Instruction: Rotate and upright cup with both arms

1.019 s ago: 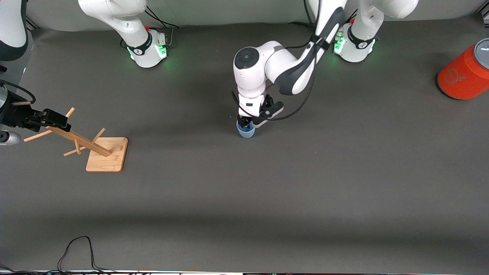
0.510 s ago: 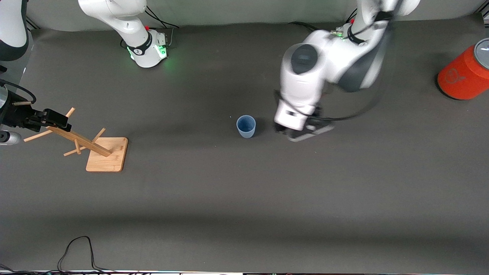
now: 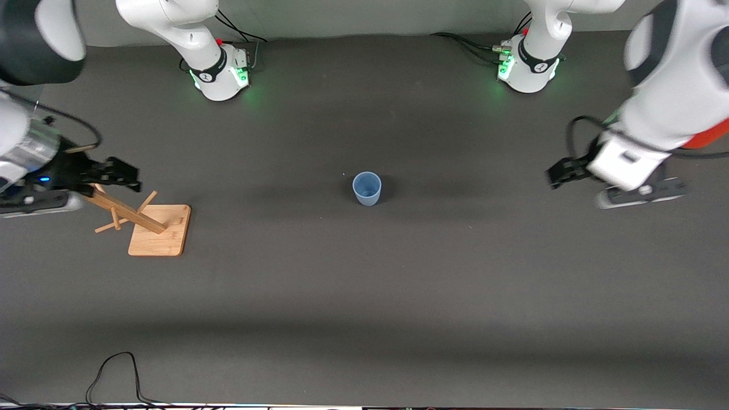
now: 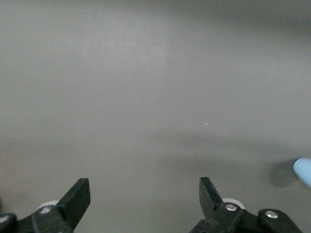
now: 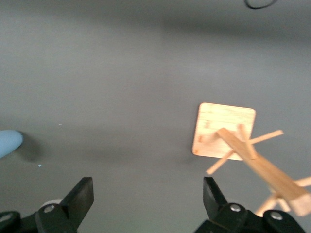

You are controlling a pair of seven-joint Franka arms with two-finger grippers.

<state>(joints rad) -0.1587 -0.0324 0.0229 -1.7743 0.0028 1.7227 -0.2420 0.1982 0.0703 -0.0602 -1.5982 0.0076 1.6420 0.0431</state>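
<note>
Jaws on both grippers are standing wide apart, holding nothing. The left gripper (image 3: pixel 555 172) is hanging at the frame's right edge, its arm hiding most of the orange cylinder (image 3: pixel 712 132). The right gripper (image 3: pixel 122 173) is hanging at the frame's left edge over the wooden rack (image 3: pixel 149 223). The cup (image 3: pixel 367 188) is standing upright at mid-frame, alone; each wrist view is catching only a blue sliver of it.

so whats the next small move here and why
Probably none on the cup: it stands upright, mouth up, alone mid-table. The left gripper and right gripper are open, empty and off at the table's ends, so parking the arms looks right.
</note>
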